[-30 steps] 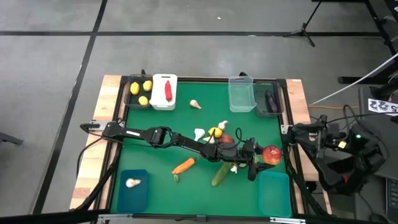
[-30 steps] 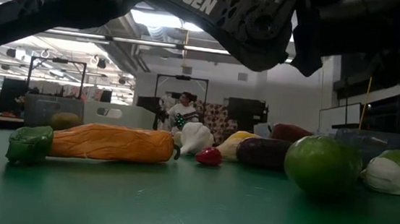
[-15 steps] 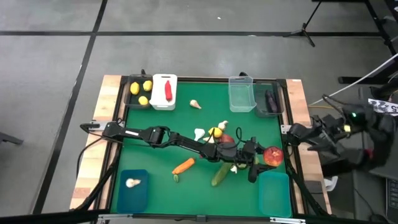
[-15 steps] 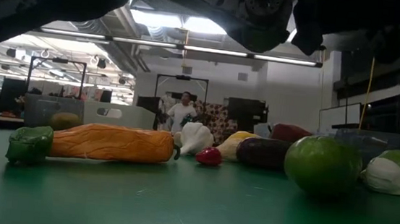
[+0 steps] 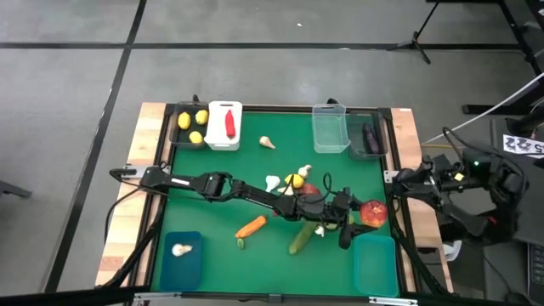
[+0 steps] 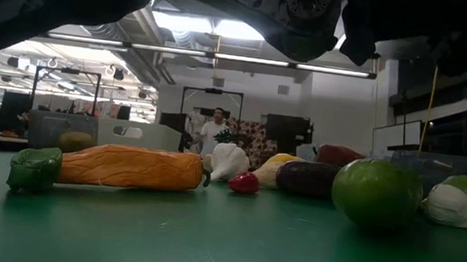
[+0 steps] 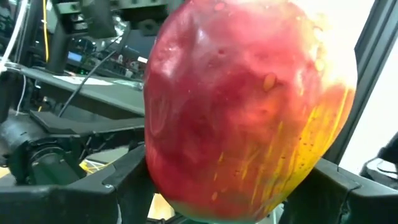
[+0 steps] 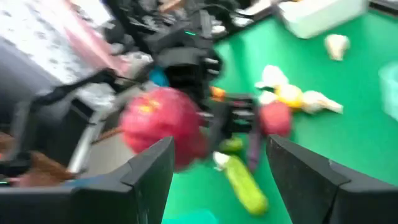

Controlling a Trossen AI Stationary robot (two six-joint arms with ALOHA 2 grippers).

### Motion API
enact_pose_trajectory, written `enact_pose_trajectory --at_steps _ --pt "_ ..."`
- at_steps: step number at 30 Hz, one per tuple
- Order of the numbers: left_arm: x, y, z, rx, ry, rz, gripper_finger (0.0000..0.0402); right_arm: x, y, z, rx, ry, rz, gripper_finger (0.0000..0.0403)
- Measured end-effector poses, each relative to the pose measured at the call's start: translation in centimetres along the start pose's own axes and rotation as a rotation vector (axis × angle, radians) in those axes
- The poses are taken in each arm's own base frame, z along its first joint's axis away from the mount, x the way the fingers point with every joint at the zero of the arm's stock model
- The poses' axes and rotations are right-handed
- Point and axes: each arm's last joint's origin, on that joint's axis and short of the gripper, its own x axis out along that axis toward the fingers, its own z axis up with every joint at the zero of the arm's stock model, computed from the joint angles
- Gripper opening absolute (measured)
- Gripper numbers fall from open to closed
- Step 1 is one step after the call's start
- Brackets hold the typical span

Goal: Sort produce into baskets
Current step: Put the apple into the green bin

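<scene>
From above, the left arm is stretched long across the green table point(image 5: 212, 255), and the left gripper point(image 5: 367, 213) is pinching a round red fruit point(image 5: 372, 212) at the right side of the mat, just above the teal bin point(image 5: 376, 265) in the near right corner. Nearly the same spot as a second ago, just slightly higher. The right arm is off the table's right edge, and that one has moved: half a second ago it was spread wider out there, now it's tucked in closer, with the right gripper point(image 5: 404, 181) near the table's edge. Carrot point(image 5: 251, 227) and cucumber point(image 5: 300, 240) lie where they lay, garlic point(image 5: 180, 249) sits in the near left teal bin, lemons point(image 5: 196, 127) in the dark bin at the far left, chili point(image 5: 229, 123) in the white bin.

Down at table height, nothing on the mat has shifted: carrot point(image 6: 120, 167) to the left, a green piece point(image 6: 378, 192) big on the right. The person point(image 6: 213, 133) far back in the room stands more upright now.

Left wrist view: the red fruit point(image 7: 249, 106) fills the middle, red running to yellow, clamped between the dark fingers point(image 7: 112, 186).

Right wrist view: the fingers point(image 8: 149, 174) stand spread with nothing between them, looking out at the left arm's red fruit point(image 8: 163, 124) and the scattered produce.
</scene>
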Motion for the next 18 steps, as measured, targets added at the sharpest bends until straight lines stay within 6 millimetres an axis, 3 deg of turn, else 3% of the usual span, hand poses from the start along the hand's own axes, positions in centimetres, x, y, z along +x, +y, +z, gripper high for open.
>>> enact_pose_trajectory --at_steps 6,10,18 --pt "0.1 0.7 0.3 -0.014 -0.006 0.012 0.0287 1.4 0.3 -0.4 -0.034 0.0 -0.123 0.0253" --pt "0.1 0.8 0.3 0.0 -0.005 0.014 0.0287 1.3 1.1 -0.4 -0.102 -0.072 0.015 0.0253" --pt "0.1 1.8 0.6 -0.018 -0.013 0.034 0.0287 1.2 1.1 -0.3 -0.226 -0.091 -0.044 0.0253"
